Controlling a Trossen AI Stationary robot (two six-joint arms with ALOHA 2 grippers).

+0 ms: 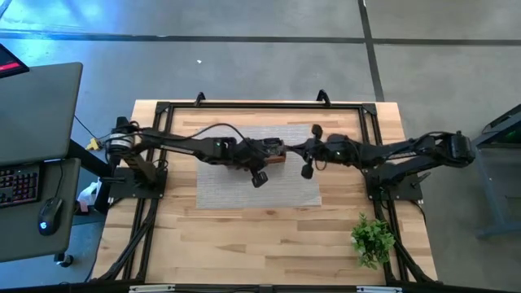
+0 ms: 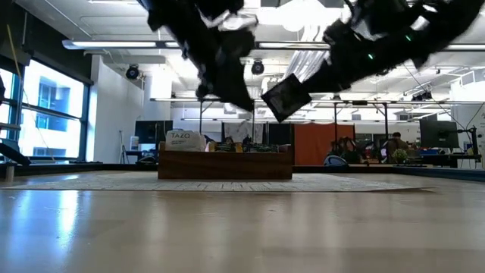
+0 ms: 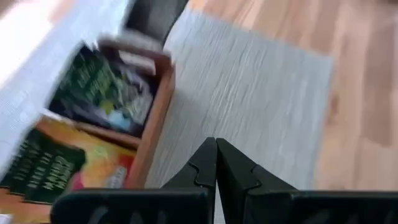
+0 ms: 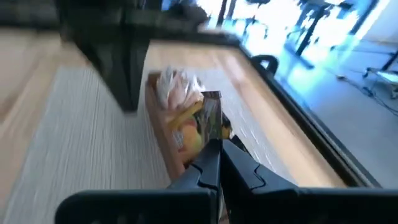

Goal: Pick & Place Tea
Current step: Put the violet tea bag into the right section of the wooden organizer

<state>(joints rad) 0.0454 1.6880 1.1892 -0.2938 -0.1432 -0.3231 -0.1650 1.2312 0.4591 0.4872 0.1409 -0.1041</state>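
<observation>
The brown wooden tray (image 2: 225, 163) stands on a grey mat (image 1: 244, 189) at mid-table. Tea sachets fill it: dark green ones (image 3: 102, 93), orange-yellow ones (image 3: 68, 165) and white ones (image 4: 174, 87). My left gripper (image 3: 216, 144) is shut and empty. It slants down over the mat beside the tray's near long wall (image 3: 155, 118). My right gripper (image 4: 216, 144) is shut on one tea sachet (image 4: 210, 115). In the low view this sachet (image 2: 286, 97) shows as a dark tilted square above the tray's right end. My right gripper pinches the sachet by one edge (image 4: 213, 135) between its two fingertips. It comes from the table's right, slanting slightly down. The sachet sticks out beyond the fingertips, nearly edge-on to the wrist camera. It hangs tilted and clear of the tray.
A small green plant (image 1: 373, 238) stands at the table's near right corner. A black frame rail (image 1: 260, 104) runs along the far edge. Both arms meet over the mat, the left arm (image 4: 118, 62) close in front of my right gripper. Bare wood lies toward the near edge (image 1: 260, 244).
</observation>
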